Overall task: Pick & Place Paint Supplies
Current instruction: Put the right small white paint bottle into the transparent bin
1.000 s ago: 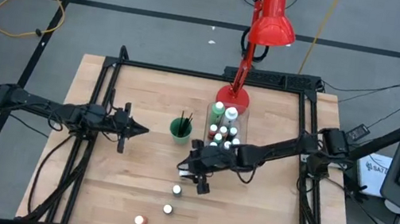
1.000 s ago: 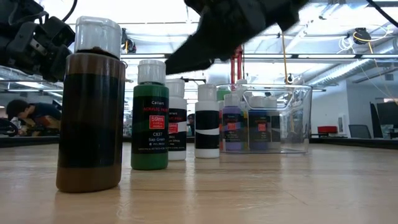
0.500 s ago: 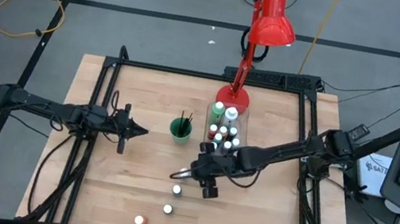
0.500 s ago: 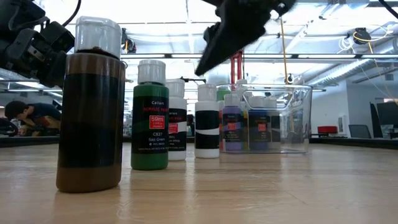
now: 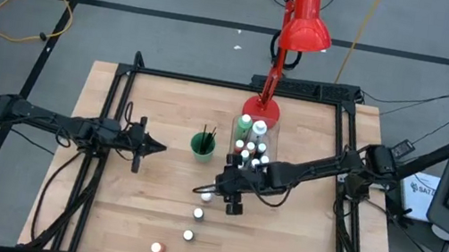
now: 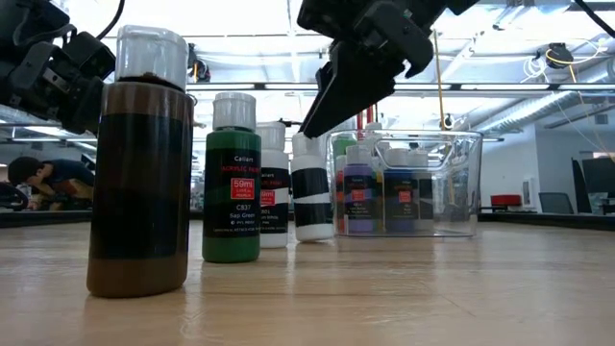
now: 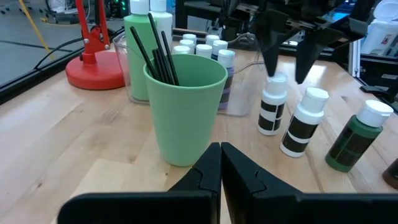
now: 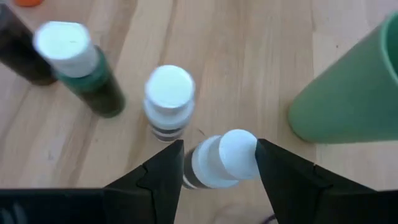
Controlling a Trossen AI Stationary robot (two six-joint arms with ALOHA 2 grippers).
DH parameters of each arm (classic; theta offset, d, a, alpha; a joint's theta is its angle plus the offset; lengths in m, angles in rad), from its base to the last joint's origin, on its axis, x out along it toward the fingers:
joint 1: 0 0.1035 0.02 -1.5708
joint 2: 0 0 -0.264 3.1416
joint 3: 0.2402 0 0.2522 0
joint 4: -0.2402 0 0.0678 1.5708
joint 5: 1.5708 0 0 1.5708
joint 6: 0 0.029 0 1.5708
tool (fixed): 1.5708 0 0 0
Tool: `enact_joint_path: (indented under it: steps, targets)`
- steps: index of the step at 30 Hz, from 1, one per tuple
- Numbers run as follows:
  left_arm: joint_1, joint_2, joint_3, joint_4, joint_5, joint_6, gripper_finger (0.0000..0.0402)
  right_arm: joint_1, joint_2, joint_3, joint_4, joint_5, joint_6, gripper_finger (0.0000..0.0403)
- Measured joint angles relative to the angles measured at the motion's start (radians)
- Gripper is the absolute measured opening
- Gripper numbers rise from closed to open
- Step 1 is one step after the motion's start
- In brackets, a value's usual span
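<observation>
- Right tool still part open around the top of the black-and-white striped bottle: fingers set either side of the white cap, likely because that is the narrowest and easiest place to clamp.
- Striped bottle tilted off upright, base barely at the table; probably tipped by the slanted approach of the arm rather than set that way on purpose.
- Position of that bottle: just in front of the clear bin and near the green cup, nearest to the bin of the loose row, hence a sensible one to take first.
- Bin already holding a cluster of white-capped bottles, standing upright and packed close, apparently to leave room for more.
- Three bottles loose on the table in a line running away from the bin: a second striped bottle, a green bottle and a brown bottle, all upright, well apart from one another, so free for a straddling approach.
- Brushes standing handle-up in the green cup, leaning on its rim.
- Left tool clenched on nothing, parked low beside the cup, clear of the right arm's path.
- Judgement: lift-and-carry step just under way; main risk a slip or swing of the tilted bottle against the bin wall.
</observation>
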Motion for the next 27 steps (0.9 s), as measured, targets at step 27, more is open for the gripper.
enact_joint_path:
  steps: [27]
  targets:
    - [0.0,0.0,0.0,-0.002,0.0,0.002,0.001,0.042,0.002,-0.02,0.039,0.034,0.075,0.0192]
